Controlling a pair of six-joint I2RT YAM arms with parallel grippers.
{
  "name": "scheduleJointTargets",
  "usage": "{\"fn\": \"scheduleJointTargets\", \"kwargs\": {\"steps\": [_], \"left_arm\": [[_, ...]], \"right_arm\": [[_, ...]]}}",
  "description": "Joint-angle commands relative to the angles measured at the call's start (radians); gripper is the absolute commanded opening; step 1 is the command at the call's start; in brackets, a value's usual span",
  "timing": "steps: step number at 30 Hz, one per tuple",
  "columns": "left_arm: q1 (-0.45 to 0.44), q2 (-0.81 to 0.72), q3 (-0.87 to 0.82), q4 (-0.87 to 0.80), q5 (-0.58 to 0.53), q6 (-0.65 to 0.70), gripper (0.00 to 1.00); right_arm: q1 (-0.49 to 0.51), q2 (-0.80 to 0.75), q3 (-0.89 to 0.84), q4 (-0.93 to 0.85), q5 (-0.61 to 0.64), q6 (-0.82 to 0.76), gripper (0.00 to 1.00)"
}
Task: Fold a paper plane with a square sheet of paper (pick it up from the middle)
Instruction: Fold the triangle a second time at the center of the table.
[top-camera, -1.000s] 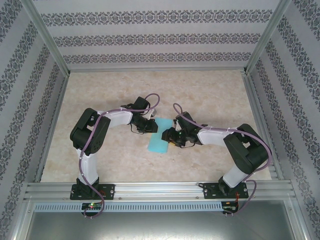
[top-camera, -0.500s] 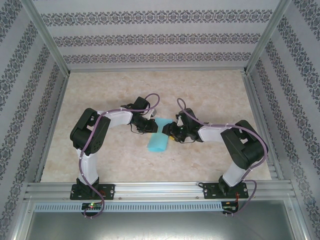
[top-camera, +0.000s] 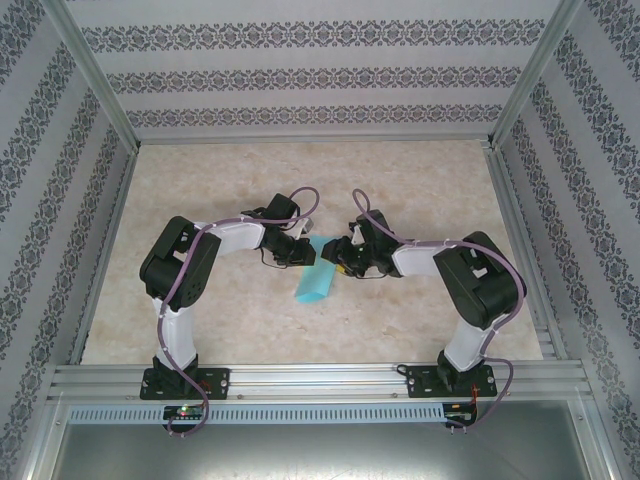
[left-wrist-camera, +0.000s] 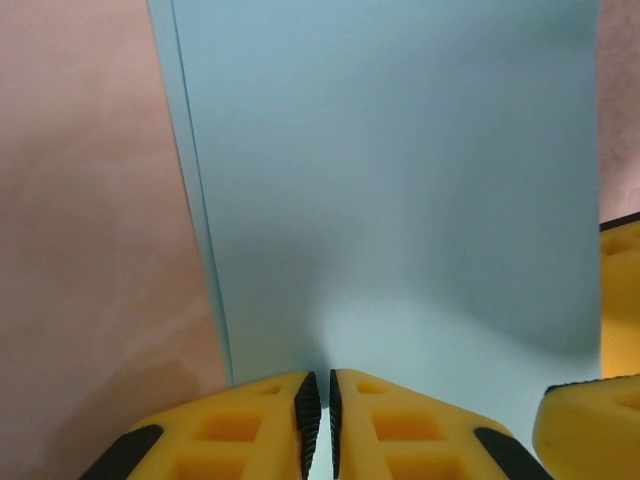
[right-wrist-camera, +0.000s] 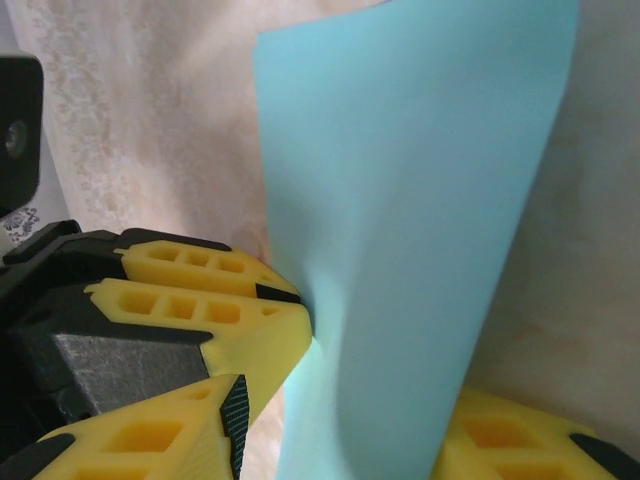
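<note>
Marbled beige table (top-camera: 420, 190), walled in by patterned panels on three sides. Left arm (top-camera: 180, 270) rises from its base at the near rail, elbow folded high on the left, forearm running right and a little away toward the table's middle. Right arm (top-camera: 480, 290) mirrors it: elbow bunched high on the right, forearm reaching left, wrist bent down. The two wrists meet near mid-table, close together. The square sheet of paper (top-camera: 313, 280) lies between them, seen from above as a narrow turquoise strip slanting from the grippers toward the near left, its far end up at the fingers. In the left wrist view it spreads flat and broad ahead of the fingers, with a second edge line running just inside its left border, so two layers seem to lie there. In the right wrist view it stands up and bows in a soft curve. Left gripper (left-wrist-camera: 318, 400): yellow fingers pressed together, their tips resting on the sheet's flat face. Right gripper (right-wrist-camera: 340, 430): jaws set apart, the curved paper passing up through the gap; whether either pad touches it, cannot tell. The right gripper's yellow fingertips sit just beside the left gripper's, at the sheet's right edge in the left wrist view.
</note>
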Motion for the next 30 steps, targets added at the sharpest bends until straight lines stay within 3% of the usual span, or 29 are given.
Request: {"fn": "scheduleJointTargets", "kwargs": {"steps": [1,11,19,30], "left_arm": [[0.008,0.118,-0.092,-0.151,-0.175,0.033,0.20],[0.008,0.085,-0.085,-0.148,-0.152,0.021,0.21],[0.013,0.016,-0.040,-0.160,-0.107,-0.006,0.28],[0.049,-0.159,0.025,-0.195,-0.048,-0.039,0.58]], "right_arm": [[-0.002,0.028,0.019,0.014,-0.013,-0.006,0.44],[-0.014,-0.004,0.025,-0.030,-0.013,-0.040,0.25],[-0.021,-0.027,0.013,-0.019,-0.025,-0.051,0.12],[-0.038,-0.101,0.018,-0.019,-0.060,-0.074,0.03]]}}
